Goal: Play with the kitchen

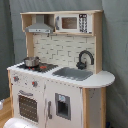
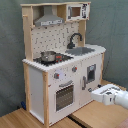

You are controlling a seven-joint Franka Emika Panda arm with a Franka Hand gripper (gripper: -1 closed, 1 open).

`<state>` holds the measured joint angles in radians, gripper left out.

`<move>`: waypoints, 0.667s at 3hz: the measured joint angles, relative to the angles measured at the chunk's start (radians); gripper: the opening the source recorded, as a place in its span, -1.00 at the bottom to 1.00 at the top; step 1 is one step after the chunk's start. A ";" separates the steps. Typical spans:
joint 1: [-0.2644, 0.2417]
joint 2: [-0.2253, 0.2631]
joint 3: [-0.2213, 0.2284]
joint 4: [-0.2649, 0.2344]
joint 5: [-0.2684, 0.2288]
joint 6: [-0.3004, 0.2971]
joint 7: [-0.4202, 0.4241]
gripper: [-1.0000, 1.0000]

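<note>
White panels and light wood make up the kitchen [image 1: 57,70], which is shown standing upright against a grey backdrop in the first exterior view. A grey hood [image 1: 39,26] is mounted at the upper part toward the first exterior view's left, and a small microwave [image 1: 74,23] is set beside it. A metal pot [image 1: 31,61] is seen resting on the stovetop [image 1: 37,66]; its contents cannot be made out. The sink [image 1: 73,73] is recessed in the counter, with nothing discernible inside it, and the black faucet [image 1: 85,59] is arched behind it. The windowed oven door [image 1: 28,106] is shown closed below the knobs. A pale rounded shape at the bottom edge cannot be identified with certainty.

In the second exterior view, the kitchen [image 2: 60,60] is seen from its other side, standing on a wooden floor [image 2: 95,116]. The pot [image 2: 48,56] is again placed on the stovetop [image 2: 54,58], and the sink [image 2: 83,50] lies toward the second exterior view's right. The gripper [image 2: 92,90] is held low, just beside the lower cabinet door [image 2: 90,75]; whether contact is made cannot be told. Its fingers are apart.
</note>
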<state>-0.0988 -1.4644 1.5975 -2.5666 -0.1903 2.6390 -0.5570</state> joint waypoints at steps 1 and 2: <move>0.064 0.000 0.000 -0.078 0.001 0.002 0.037 1.00; 0.060 -0.002 0.003 -0.115 0.000 0.023 0.144 1.00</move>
<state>-0.0384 -1.4664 1.6009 -2.6816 -0.1899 2.6619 -0.4131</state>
